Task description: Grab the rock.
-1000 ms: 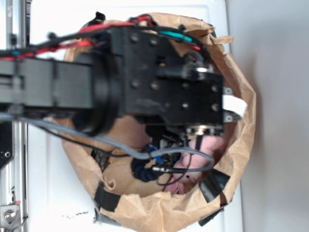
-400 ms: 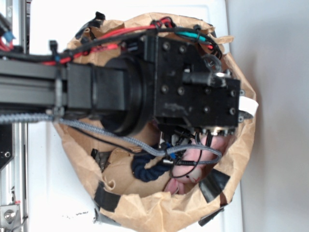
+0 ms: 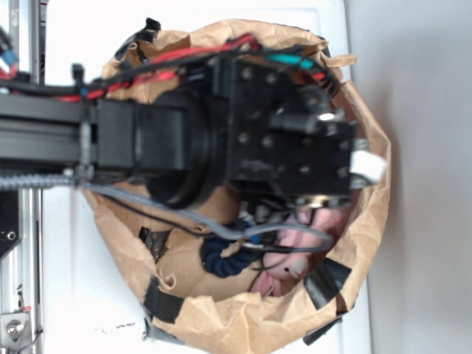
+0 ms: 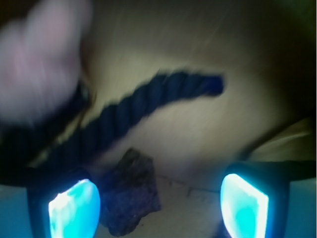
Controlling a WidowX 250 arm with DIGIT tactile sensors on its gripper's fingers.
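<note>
1. Plainly, the pincer (image 4: 158, 203) is released, its two pads (image 4: 74, 208) spread wide with nothing between them.
2. Rock (image 4: 131, 196) lies on the bag (image 3: 369, 221) floor, just inside the left pad in the wrist view, well off the midline between the pads; the pincer likely needs to shift that way before clenching.
3. Its long axis runs roughly up-down in that view.
4. Count: one rock, one rope (image 4: 143, 106) beyond it, one pink plush (image 4: 39, 59) towards the far-left corner.
</note>
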